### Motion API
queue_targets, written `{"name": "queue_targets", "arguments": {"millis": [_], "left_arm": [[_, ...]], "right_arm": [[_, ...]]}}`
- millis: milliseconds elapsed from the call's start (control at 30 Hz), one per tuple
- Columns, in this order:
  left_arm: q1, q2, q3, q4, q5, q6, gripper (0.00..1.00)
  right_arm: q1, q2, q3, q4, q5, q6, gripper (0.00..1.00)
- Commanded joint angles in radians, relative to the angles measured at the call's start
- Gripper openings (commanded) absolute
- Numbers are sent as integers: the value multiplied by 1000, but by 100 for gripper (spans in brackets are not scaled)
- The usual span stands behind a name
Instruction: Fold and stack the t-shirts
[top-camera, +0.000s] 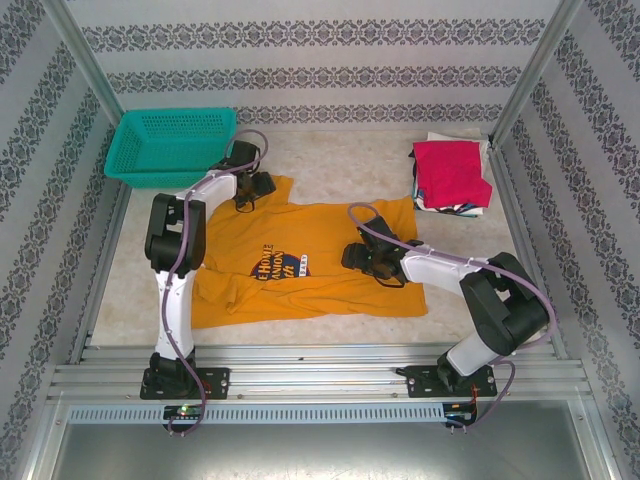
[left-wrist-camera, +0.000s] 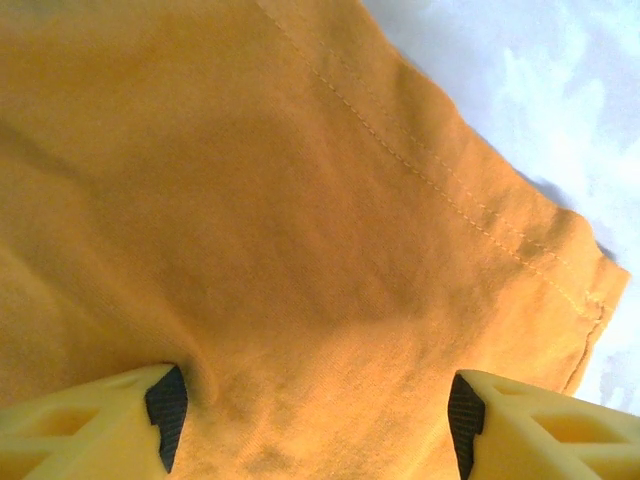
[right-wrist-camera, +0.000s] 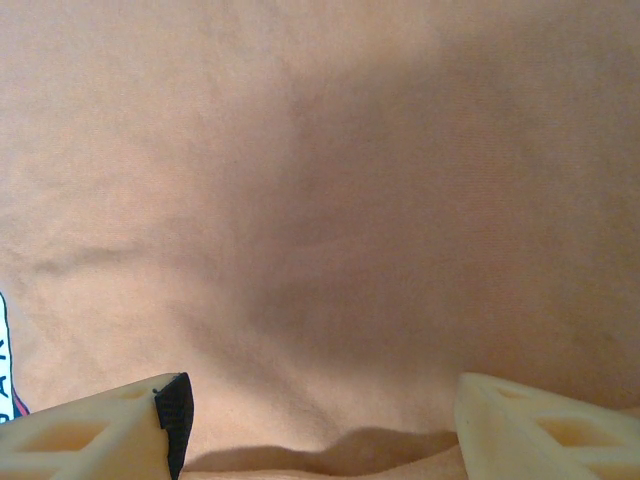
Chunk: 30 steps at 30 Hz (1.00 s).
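Hollow yellow plastic fingers (left-wrist-camera: 90, 425) tipped with black rubber pads (left-wrist-camera: 167, 410) are being held wide apart on the left tool (left-wrist-camera: 315, 420), and nothing is being clamped. Soft orange shirt (left-wrist-camera: 250, 230) cloth is being spanned between them, its stitched hem (left-wrist-camera: 440, 190) being shown against the pale mottled desk (left-wrist-camera: 560, 90). The right tool (right-wrist-camera: 320, 420) is likewise being held apart over smooth, faintly creased cloth. From above, the orange shirt is being seen spread flat at mid-desk, wrinkled along its near edge, with dark lettering (top-camera: 278, 266) curved across the chest. A red shirt (top-camera: 450, 170) is being carried, folded square, on a small pile (top-camera: 455, 208) of white and dark cloth at the far right. A teal mesh basket (top-camera: 170, 145) is being seen far left.
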Motion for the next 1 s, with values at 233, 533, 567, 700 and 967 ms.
{"name": "queue_targets", "arguments": {"millis": [233,533,567,700,967], "left_arm": [[-3,-179,-77,72,-2,-2,84],[-3,-312,-211,118,-20,-32,85],[-3,-328,-229,123,-23,-36,85],[-3,-372,-276,136,-25,-56,86],[-30,-415,-324,61,-56,-174,86]], "right_arm": [[-34,132,145,74,-15,-37,70],[-99,296,263,13,-61,3,70],[-111,296,251,5,-63,14,70],[-160,266,199,-43,-40,50,70],[-235,156,144,-89,-78,40,70]]}}
